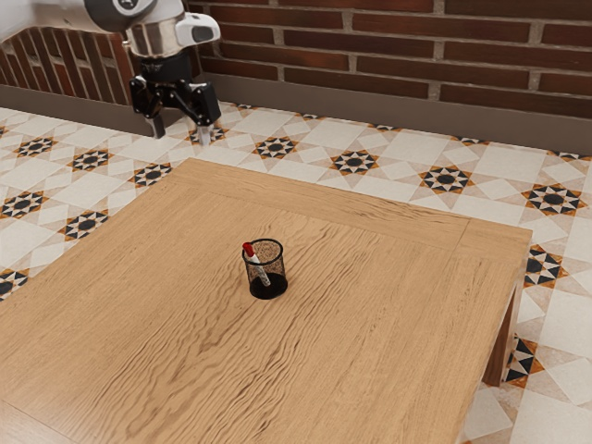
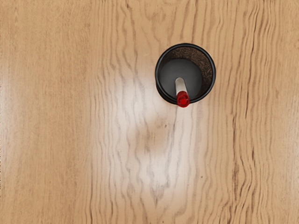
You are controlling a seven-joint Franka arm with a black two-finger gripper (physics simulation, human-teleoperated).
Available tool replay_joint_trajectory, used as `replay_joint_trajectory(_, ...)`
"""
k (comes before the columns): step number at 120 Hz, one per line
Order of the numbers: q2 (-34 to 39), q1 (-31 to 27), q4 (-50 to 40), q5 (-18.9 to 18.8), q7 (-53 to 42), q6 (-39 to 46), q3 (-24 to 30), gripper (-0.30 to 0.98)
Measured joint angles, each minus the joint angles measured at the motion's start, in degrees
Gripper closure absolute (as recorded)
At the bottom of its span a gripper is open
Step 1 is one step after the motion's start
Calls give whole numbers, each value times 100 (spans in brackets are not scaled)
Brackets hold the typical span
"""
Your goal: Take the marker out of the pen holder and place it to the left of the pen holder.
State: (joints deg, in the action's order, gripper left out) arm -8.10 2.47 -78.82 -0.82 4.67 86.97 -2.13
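Gripper (image 1: 179, 129) at the exterior view's upper left, jaws spread and empty; near centre, a red-topped marker (image 1: 262, 268) leans inside a black pen holder (image 1: 268, 289) (approach step, seemingly); next, probably, reach over and descend

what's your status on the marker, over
Jaws open, up off the table. Marker still uncollected, leaning in pen holder, red end up at rim. Nothing seen blocking from above.
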Motion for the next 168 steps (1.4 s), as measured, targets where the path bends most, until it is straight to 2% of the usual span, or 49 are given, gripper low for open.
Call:
replay_joint_trajectory(18,-59,11,58,-2,8,16,-3,0)
replay_joint_trajectory(39,-922,8,55,25,21,416,1,0)
replay_joint_trajectory(58,-1078,11,-100,40,31,767,22,0)
replay_joint_trajectory(75,-285,16,-2226,142,44,2020,5,0)
replay_joint_trajectory(85,-115,8,-2714,201,54,2693,29,0)
replay_joint_trajectory(110,-265,18,-3011,286,58,3948,62,0)
replay_joint_trajectory(130,-371,18,-3445,542,24,4766,126,0)
replay_joint_trajectory(168,-832,11,-3205,826,-95,5364,151,0)
